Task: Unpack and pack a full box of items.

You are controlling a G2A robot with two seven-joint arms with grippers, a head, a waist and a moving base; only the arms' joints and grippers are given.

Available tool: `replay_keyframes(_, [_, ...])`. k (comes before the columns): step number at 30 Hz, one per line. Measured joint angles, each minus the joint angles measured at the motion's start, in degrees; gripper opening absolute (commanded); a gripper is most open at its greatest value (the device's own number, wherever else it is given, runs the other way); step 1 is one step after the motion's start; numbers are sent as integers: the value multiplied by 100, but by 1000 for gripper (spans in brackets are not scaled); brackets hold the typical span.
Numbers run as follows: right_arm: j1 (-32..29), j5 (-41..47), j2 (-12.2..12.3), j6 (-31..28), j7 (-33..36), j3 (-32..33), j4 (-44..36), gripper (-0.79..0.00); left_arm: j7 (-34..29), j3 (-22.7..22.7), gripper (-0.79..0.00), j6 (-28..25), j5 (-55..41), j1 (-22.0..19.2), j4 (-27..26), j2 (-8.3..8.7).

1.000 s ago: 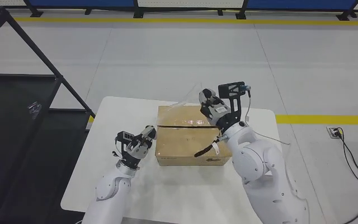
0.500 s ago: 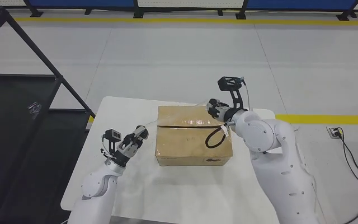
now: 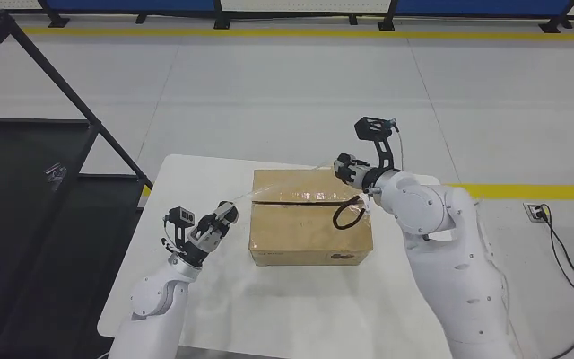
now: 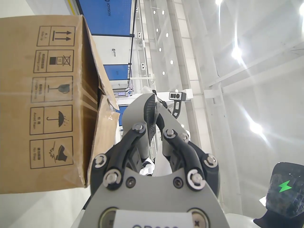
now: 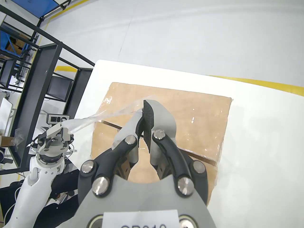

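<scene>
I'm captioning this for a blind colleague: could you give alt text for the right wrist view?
The right gripper, shut, pinches a clear tape strip that stretches across to the left gripper, above a closed cardboard box on a white table.

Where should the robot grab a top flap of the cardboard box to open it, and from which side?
Probably the flap corner at the seam, on the cardboard box end facing the left gripper. There the flaps gape slightly, leaving an edge to pinch; elsewhere they lie flat. Come in from that end, level with the top.
</scene>
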Motion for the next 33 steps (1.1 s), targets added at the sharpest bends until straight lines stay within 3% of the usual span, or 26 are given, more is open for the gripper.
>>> replay_keyframes(21, [-27, 61, 116, 165, 376, 136, -102, -785, 0, 0, -785, 0, 0, 0, 0, 0])
replay_keyframes(33, [63, 320, 137, -400, 438, -31, 79, -785, 0, 0, -785, 0, 0, 0, 0, 0])
